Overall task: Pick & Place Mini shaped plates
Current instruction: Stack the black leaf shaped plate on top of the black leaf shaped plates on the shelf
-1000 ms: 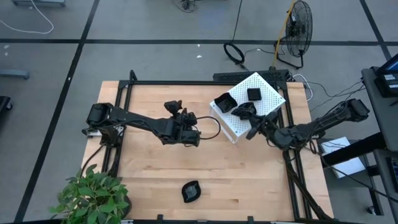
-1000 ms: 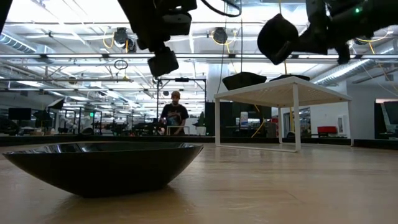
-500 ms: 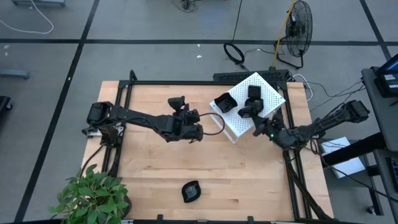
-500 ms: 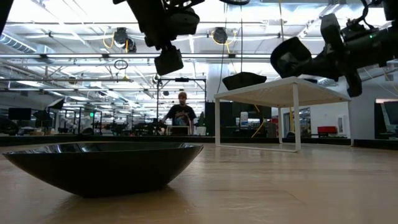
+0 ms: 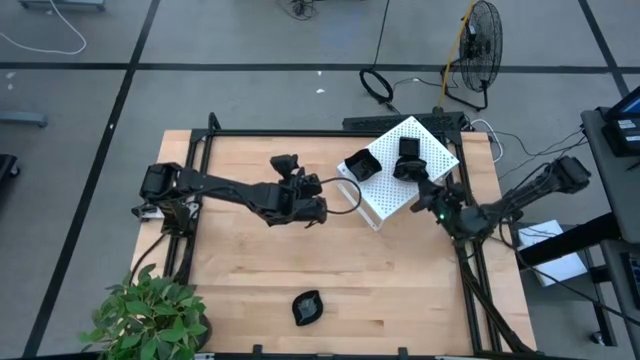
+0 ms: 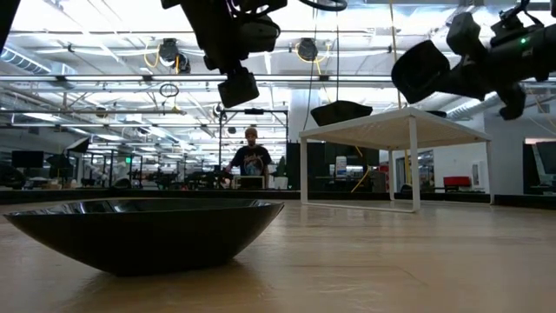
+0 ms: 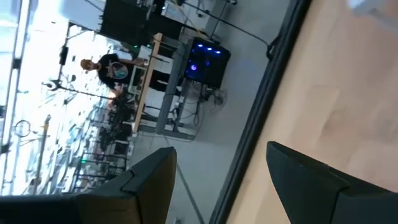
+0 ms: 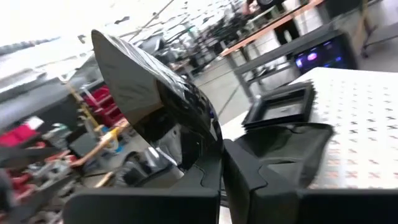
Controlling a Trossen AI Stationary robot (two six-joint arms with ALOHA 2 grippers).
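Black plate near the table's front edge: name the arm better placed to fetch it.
Left. The left gripper is open and empty over the table's middle, while the right gripper is shut on a plate above the white box. The lone plate lies nearer the left arm.

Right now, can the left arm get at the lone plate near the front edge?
Probably yes: the left pincer is open and empty above mid-table, and bare wood lies between it and the plate. Reach looks plausible, not certain.
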